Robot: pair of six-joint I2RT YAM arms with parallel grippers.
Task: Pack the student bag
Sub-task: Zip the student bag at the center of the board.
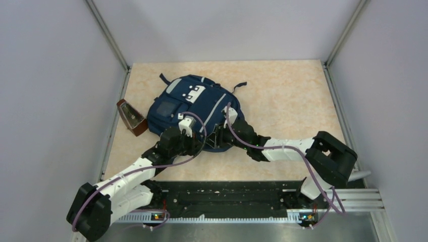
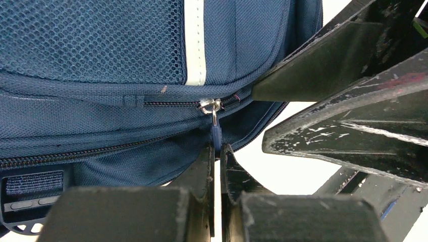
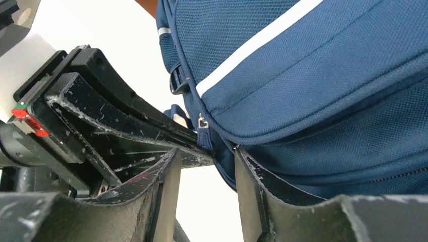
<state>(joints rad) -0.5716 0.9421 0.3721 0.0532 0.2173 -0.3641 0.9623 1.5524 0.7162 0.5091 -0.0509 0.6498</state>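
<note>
The navy student bag (image 1: pixel 197 103) lies flat in the middle of the table, white patch up. My left gripper (image 1: pixel 202 145) is at its near edge. In the left wrist view this gripper (image 2: pixel 217 148) is shut on the blue zip pull (image 2: pixel 216 135), which hangs from the silver slider (image 2: pixel 211 106). My right gripper (image 1: pixel 222 132) meets the same edge from the right. Its jaws (image 3: pixel 207 151) stand apart, open, with a fold of bag fabric (image 3: pixel 328 75) and the zip pull (image 3: pixel 204 136) just beyond the tips. The right gripper's fingers (image 2: pixel 348 80) sit close beside the left's.
A brown wedge-shaped object with a clear face (image 1: pixel 132 117) rests against the bag's left side, near the left wall. Grey walls and metal posts enclose the table. A black rail (image 1: pixel 227 194) runs along the near edge between the arm bases.
</note>
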